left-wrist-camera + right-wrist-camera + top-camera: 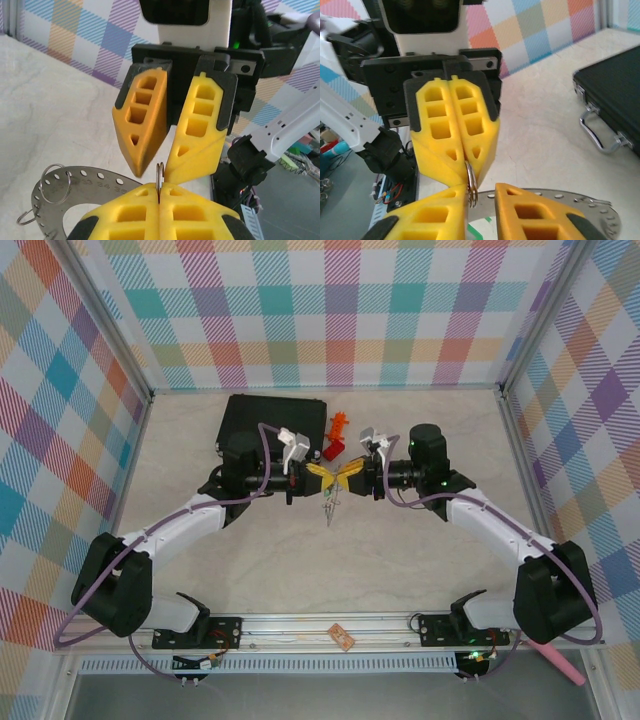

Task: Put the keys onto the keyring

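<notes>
1. Left end effector (159,192) pinches the keyring (160,172) edge-on above the middle of the tabletop (400,560).
2. Right end effector (480,192) is spread beside it.
3. Risk: closing on the thin ring could twist it loose.

Keyring (85,190) cropped below; keys (330,508) likely tiny blur.

Robot lab test cell; plaid backdrop walls (340,310); aluminium-profile frame (330,625); pale tabletop (300,560); exposed cabling (70,635).
</notes>
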Motion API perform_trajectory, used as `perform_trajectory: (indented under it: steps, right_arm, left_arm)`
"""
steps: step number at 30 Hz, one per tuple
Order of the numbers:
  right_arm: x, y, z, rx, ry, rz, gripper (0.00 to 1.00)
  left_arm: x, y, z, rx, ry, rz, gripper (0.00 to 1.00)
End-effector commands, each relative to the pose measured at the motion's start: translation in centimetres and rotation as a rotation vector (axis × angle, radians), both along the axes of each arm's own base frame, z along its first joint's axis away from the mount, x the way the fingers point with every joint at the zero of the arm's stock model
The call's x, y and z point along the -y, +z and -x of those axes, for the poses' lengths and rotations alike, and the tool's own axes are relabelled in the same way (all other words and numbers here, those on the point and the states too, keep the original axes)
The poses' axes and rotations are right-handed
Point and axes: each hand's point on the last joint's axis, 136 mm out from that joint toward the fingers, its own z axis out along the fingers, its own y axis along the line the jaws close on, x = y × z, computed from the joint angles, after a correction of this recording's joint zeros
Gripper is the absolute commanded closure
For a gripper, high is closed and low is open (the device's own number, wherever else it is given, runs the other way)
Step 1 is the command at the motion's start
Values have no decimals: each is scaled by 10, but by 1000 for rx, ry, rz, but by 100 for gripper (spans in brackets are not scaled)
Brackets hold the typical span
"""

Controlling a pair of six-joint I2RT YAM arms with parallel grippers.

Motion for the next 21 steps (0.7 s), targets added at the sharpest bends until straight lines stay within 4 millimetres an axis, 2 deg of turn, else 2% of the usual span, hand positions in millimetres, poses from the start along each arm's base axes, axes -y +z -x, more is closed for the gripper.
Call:
perform_trajectory:
  steps: [1, 7, 12, 21]
  right_arm:
    - [6, 12, 2, 75, -30, 55, 76]
    - [10, 8, 1, 90, -35, 117, 74]
    - [3, 4, 3, 79, 7, 155, 72]
    - [-11, -2, 9, 50, 93, 191, 74]
  left_arm:
    - [-1, 12, 4, 91, -8, -42, 100]
    - [-4, 3, 4, 105, -10, -98, 100]
    - [-5, -3, 6, 104, -19, -137, 100]
    - [-5, -3, 10, 101, -40, -136, 100]
